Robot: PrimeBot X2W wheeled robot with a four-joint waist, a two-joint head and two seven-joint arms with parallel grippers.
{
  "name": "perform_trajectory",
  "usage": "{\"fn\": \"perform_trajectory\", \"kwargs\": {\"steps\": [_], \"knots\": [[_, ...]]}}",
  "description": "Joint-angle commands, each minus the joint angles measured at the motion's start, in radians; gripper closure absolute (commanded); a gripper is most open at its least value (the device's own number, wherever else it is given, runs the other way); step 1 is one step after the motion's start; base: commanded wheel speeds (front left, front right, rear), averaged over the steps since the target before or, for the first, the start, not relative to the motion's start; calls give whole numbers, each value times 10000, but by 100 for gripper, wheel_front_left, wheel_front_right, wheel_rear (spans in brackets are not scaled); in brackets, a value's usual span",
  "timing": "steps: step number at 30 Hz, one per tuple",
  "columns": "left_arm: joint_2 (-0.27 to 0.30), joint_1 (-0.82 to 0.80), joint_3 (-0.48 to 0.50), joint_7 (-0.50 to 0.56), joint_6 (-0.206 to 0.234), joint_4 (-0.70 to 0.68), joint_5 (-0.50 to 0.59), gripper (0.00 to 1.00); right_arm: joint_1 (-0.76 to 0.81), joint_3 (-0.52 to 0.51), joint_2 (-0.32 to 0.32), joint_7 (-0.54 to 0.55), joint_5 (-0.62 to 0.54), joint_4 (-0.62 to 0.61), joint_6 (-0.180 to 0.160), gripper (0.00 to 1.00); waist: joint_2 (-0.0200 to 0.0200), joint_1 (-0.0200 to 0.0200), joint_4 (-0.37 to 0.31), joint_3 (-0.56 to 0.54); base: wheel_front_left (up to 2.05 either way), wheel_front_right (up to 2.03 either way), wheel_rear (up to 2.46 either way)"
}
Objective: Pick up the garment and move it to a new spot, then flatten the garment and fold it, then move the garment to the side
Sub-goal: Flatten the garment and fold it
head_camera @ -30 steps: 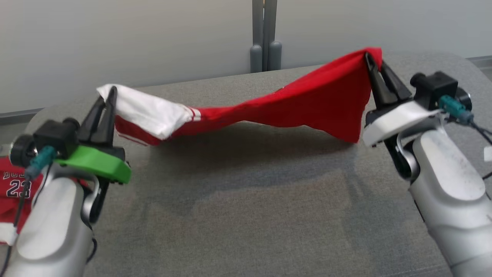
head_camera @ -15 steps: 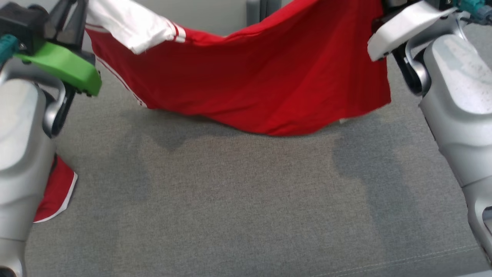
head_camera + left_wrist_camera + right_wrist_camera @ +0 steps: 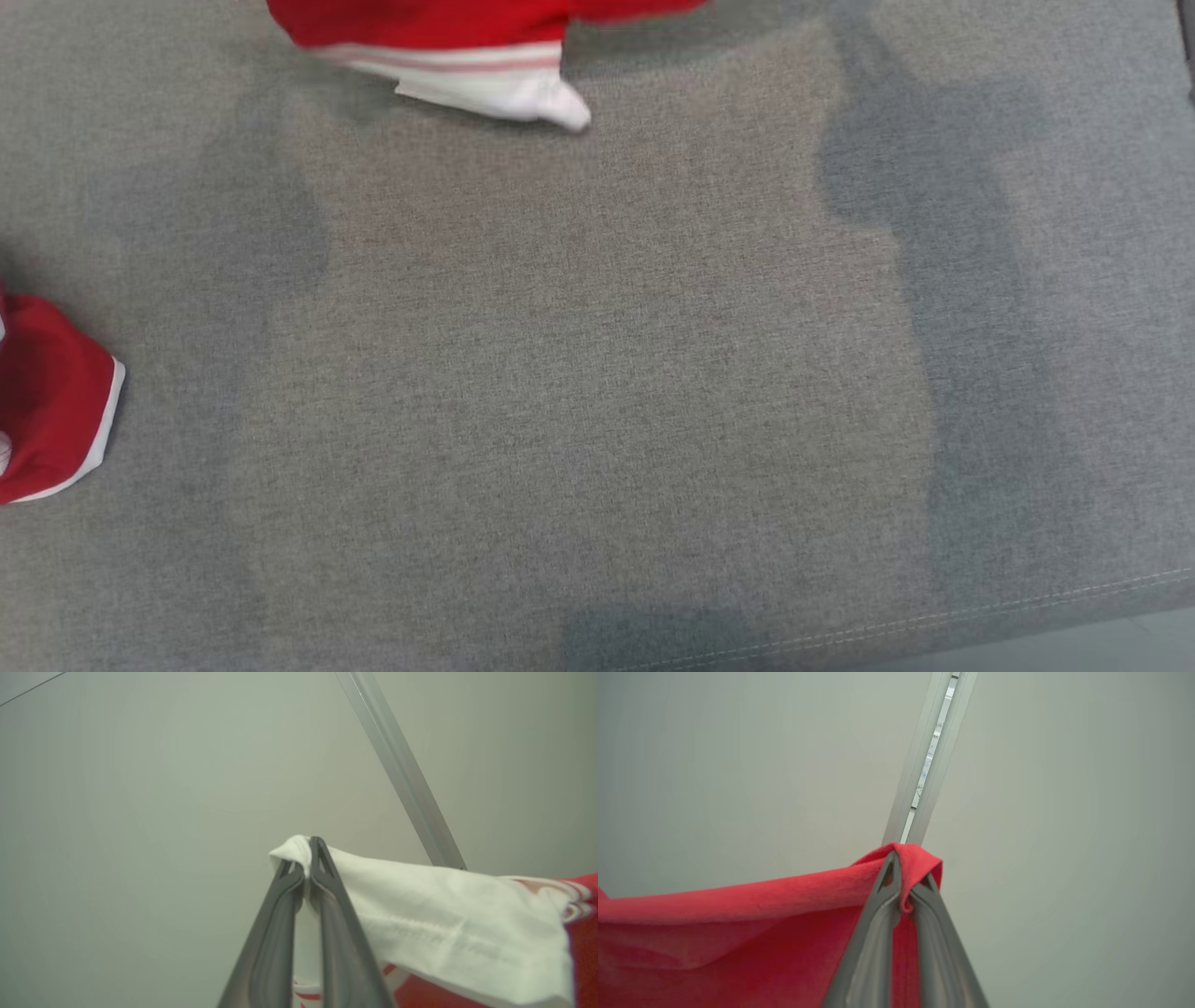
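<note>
Evidently the garment [image 3: 420,21] hangs stretched between my jaws, lifted so it can be laid flat on the grey cushion [image 3: 597,392]. My left gripper [image 3: 306,858] is clamped on its white edge and my right gripper [image 3: 906,877] on a red corner. The wrist views show these grips, and the head view shows the striped hem low over the cushion.

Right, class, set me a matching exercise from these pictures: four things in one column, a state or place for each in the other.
1 left hand
2 right hand
3 loose red cloth
4 rail

a lies on the grey cushion
b shut on red part of garment
c slants across the wall
d shut on white part of garment

Pairs: 1-d, 2-b, 3-a, 4-c
</note>
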Motion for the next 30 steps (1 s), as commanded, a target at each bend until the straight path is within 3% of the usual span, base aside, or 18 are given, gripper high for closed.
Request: {"fn": "perform_trajectory", "kwargs": {"steps": [1,7,16,23,30], "knots": [[-66,-690,23,-68,117,-219,285,100,-416,-353,6,-1,-371,-105,-11,100,0,-4,86,311,0,0,0],[-232,-1657,242,-54,230,-947,813,100,-423,-1802,126,-1,-1480,-465,-11,100,0,-4,195,610,0,0,0],[-476,138,980,-42,28,-1608,314,100,1044,-2702,-200,-1,-1660,-382,-11,100,0,-4,363,1574,0,0,0],[-1046,2959,1938,-44,-46,-2340,76,100,2939,-2370,-357,-1,-475,-255,-12,100,0,-4,426,1857,0,0,0],[-1882,6352,2893,-45,-268,-2783,90,100,5694,-1306,-672,-1,1438,-672,-12,100,0,-4,431,1023,0,0,0]]}}
